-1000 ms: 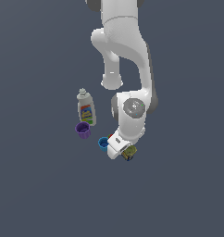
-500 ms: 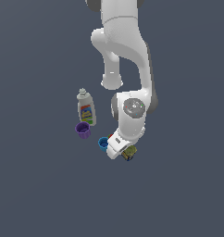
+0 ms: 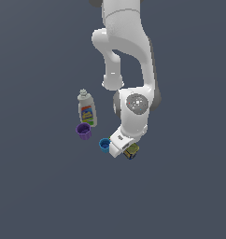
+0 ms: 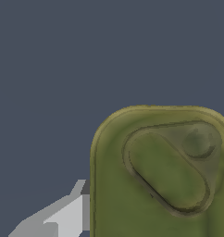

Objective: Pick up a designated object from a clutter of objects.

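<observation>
In the exterior view the bottle stands furthest toward the exterior view's left and farthest back on the counter, with the larger cup just in front of it and the smaller cup nearer the camera and to the exterior view's right of that. The can sits further right again, just beside the smaller cup, with the gripper directly over it. The jaws appear to stand either side of the can, though the wrist view shows only one finger alongside the can's lid.
</observation>
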Action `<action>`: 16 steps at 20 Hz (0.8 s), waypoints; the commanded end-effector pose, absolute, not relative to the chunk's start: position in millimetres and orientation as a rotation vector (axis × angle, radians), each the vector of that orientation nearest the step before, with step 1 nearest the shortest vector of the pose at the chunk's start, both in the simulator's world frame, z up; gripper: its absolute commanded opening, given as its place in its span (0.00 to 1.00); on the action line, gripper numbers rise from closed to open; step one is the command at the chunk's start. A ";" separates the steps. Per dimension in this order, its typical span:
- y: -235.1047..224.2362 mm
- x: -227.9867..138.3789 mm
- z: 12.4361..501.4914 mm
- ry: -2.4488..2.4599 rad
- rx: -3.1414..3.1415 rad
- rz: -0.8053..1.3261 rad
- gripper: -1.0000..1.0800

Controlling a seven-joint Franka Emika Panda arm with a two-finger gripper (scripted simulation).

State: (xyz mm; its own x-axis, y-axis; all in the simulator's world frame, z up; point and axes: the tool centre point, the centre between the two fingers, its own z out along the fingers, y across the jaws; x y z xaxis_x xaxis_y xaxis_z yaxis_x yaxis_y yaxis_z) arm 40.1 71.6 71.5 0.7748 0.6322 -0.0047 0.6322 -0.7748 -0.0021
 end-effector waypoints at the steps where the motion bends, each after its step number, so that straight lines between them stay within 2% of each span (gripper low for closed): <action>1: 75.1 36.4 82.9 -1.055 -2.960 0.001 0.00; 16: 112.0 -23.2 187.2 -1.057 -2.962 0.001 0.00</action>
